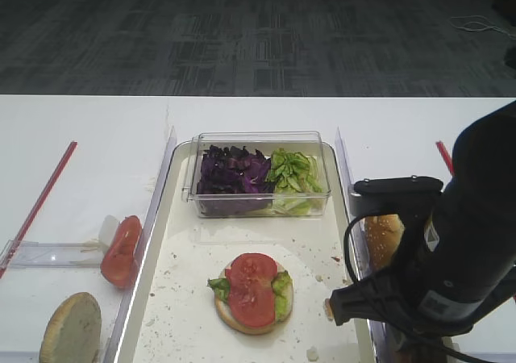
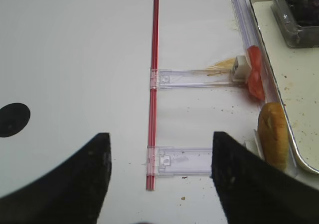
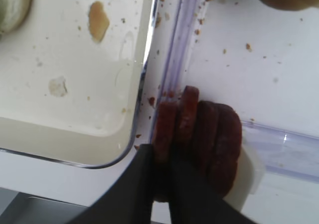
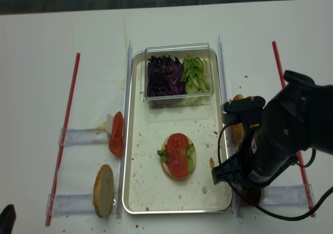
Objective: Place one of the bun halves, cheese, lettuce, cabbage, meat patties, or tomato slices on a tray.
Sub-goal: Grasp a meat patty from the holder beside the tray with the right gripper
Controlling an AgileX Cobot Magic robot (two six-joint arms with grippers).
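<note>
Several dark reddish-brown meat patties [image 3: 212, 134] stand on edge in a white holder just outside the tray's [image 3: 75, 109] corner. My right gripper [image 3: 162, 152] is shut on the leftmost patty [image 3: 165, 124], with one black finger on each face. On the tray [image 1: 185, 298] lies a bun half topped with lettuce and two tomato slices [image 1: 252, 290]. More tomato slices [image 1: 121, 250] and a bun half [image 1: 71, 328] stand in holders left of the tray. My left gripper [image 2: 160, 134] hangs open over the bare table, holding nothing.
A clear box [image 1: 258, 173] at the tray's far end holds purple cabbage [image 1: 234, 169] and green lettuce [image 1: 294, 169]. Another bun [image 1: 383, 238] stands right of the tray beside my right arm [image 1: 459, 250]. Red rods [image 2: 153, 84] and clear rails [image 2: 199, 78] lie on the table.
</note>
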